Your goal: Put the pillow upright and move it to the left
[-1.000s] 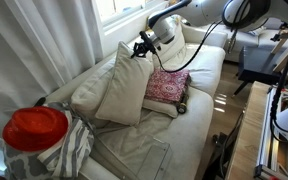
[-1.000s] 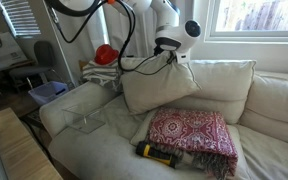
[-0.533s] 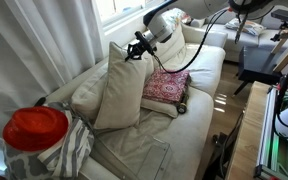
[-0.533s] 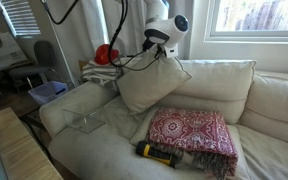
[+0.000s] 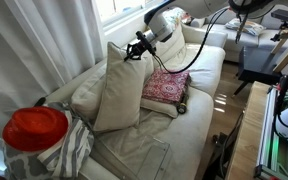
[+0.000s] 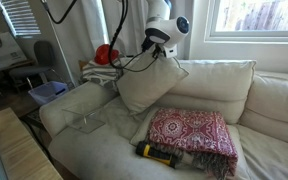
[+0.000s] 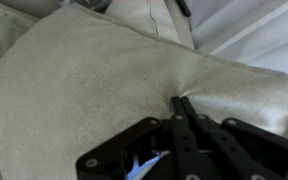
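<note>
The cream-white pillow stands upright on the sofa in both exterior views, leaning against the back cushions. My gripper is shut on the pillow's upper corner, also seen in an exterior view. In the wrist view the two black fingers are pressed together with a pinch of pillow fabric between their tips.
A red-pink patterned blanket lies on the seat with a dark and yellow object in front of it. A clear plastic box sits on the seat. A red cap is close to one camera. Sofa arm.
Over the last second my gripper carried the pillow's corner along the sofa towards the armrest and the pillow now stands more upright. In the last half second my gripper kept moving.
</note>
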Available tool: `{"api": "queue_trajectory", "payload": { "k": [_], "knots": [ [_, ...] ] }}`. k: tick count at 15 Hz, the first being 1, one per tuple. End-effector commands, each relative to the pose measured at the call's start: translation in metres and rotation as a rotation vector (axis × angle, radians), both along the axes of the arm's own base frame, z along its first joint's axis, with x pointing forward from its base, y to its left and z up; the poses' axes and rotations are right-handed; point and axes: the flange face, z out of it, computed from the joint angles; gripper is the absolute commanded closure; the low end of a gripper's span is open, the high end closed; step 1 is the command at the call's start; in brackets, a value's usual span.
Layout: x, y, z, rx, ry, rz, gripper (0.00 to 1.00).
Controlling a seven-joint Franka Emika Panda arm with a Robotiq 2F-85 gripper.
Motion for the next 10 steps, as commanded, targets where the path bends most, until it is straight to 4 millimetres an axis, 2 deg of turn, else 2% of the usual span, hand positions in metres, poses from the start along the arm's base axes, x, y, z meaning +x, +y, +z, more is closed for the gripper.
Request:
{"api": "queue_trajectory", "payload": {
  "k": [1, 5, 10],
  "knots": [
    [-0.005, 0.059, 0.02, -0.006, -0.052, 0.192, 0.99],
    [-0.011, 0.138, 0.029, -0.021, -0.08, 0.397, 0.99],
    [-0.022, 0.229, 0.026, -0.079, -0.139, 0.635, 0.99]
  ]
}}
